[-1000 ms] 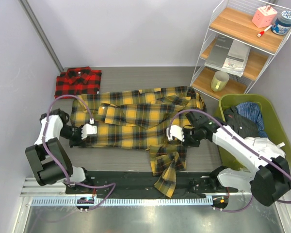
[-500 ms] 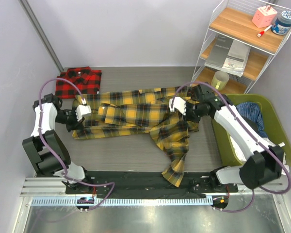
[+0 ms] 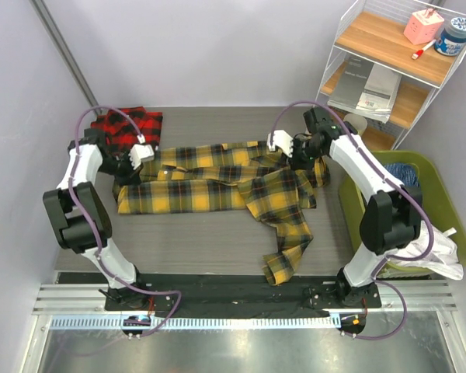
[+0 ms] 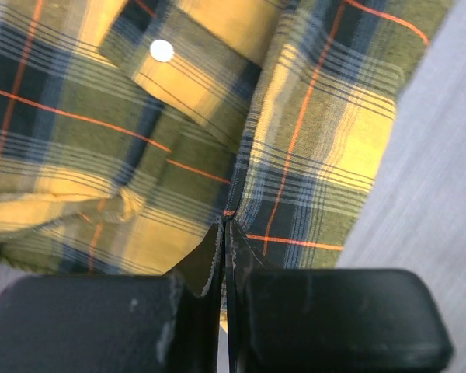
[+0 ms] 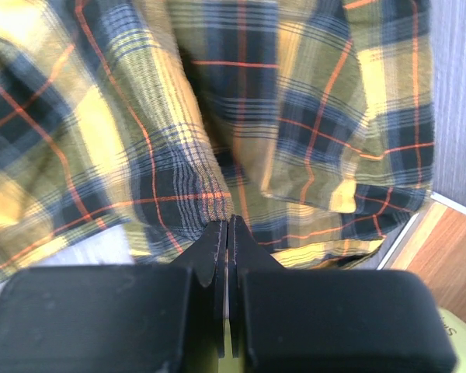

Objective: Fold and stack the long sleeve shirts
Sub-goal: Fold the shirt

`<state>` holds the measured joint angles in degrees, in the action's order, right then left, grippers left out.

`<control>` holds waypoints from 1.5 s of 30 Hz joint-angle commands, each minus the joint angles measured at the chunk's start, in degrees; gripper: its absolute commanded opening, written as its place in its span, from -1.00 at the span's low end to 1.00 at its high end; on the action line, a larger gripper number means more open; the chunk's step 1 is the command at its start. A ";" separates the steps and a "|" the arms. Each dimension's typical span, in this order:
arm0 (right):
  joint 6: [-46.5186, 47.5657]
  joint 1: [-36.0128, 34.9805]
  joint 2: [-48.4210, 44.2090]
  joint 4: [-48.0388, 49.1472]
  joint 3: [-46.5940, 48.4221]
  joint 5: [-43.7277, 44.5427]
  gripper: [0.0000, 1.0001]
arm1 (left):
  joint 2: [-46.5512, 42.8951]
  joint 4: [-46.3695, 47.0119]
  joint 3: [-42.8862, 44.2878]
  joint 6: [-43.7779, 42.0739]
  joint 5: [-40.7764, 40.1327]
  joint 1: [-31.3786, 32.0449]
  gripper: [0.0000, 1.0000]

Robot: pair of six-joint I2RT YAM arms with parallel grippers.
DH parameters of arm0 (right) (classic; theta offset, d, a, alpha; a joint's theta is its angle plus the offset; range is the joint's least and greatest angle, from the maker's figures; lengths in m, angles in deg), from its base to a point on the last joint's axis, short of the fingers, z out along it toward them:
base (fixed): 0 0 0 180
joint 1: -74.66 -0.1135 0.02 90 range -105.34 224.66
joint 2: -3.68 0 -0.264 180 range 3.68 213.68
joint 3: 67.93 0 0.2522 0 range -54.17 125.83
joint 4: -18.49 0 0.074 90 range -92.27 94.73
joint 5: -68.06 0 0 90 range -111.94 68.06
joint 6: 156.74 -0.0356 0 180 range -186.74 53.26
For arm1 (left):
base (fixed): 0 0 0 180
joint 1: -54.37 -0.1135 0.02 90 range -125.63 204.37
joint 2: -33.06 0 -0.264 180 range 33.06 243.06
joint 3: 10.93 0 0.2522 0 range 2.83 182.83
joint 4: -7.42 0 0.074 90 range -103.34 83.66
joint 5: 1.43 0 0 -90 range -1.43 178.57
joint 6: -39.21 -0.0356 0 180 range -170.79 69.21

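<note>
The yellow-and-black check shirt [image 3: 217, 183] lies stretched sideways across the middle of the table, one sleeve [image 3: 287, 249] trailing toward the near edge. My left gripper [image 3: 149, 154] is shut on its left end, with plaid fabric [image 4: 311, 116] pinched at the tips of the left gripper [image 4: 225, 229]. My right gripper [image 3: 278, 146] is shut on the shirt's right part near the back edge. The right wrist view shows the right gripper [image 5: 227, 225] with cloth [image 5: 217, 116] bunched at its closed tips. The red-and-black check shirt [image 3: 132, 123] lies folded at the back left, partly behind my left arm.
A white wire shelf [image 3: 388, 70] stands at the back right, holding a pink item, a blue jar, books and a pale cup. A green basket [image 3: 443, 210] with blue and white clothes sits at the right. A grey wall closes the left side.
Both grippers have moved away from the near edge toward the back, carrying the yellow shirt's near edge over itself. The shirt now lies narrower and the loose sleeve has dragged back.
</note>
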<state>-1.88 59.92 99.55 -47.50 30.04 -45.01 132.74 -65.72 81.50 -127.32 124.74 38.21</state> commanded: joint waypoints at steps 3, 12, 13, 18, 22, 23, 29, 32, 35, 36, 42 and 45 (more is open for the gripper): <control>1.94 2.52 5.10 0.63 7.37 -2.15 -0.98 | 5.61 3.82 7.10 3.23 -1.97 1.05 -1.00; 1.59 2.61 10.99 0.72 11.68 -2.68 -0.98 | 11.94 3.56 12.47 3.14 -4.17 2.45 -1.00; 1.50 2.61 11.61 0.72 12.12 -2.86 -0.98 | 12.29 3.48 12.47 3.06 -4.26 2.37 -1.00; 0.71 2.53 14.07 0.64 14.93 -3.21 -0.97 | 12.91 4.00 10.63 2.00 -5.92 2.37 -1.00; 0.97 2.35 15.92 0.99 16.69 -3.39 -0.98 | 13.35 5.06 10.01 2.00 -6.45 2.45 -1.00; 0.80 2.18 16.70 0.90 17.30 -3.39 -0.98 | 13.44 5.14 10.09 2.35 -6.46 2.37 -1.00; 1.41 2.09 18.12 0.37 20.73 -3.65 -0.98 | 13.61 5.23 11.15 2.88 -6.46 2.28 -1.00; 2.02 2.09 19.35 0.37 21.44 -3.39 -0.97 | 14.14 5.50 11.33 2.88 -6.89 2.28 -1.00; 2.72 2.09 20.66 0.37 21.44 -2.69 -0.98 | 15.19 5.85 11.94 3.49 -7.16 2.28 -1.00; 2.81 2.17 21.28 0.37 21.35 -2.51 -0.98 | 15.37 6.20 12.03 4.02 -7.16 2.28 -1.00; 2.47 2.00 22.77 0.63 21.18 -2.33 -0.97 | 15.81 6.81 11.15 4.28 -8.21 2.36 -1.00; 0.98 1.91 23.57 1.69 21.09 -1.72 -0.98 | 16.60 8.74 11.24 6.56 -9.52 2.36 -1.00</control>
<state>-0.26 62.24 123.01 -47.50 49.47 -47.11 148.61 -60.93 91.64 -122.95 117.61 40.76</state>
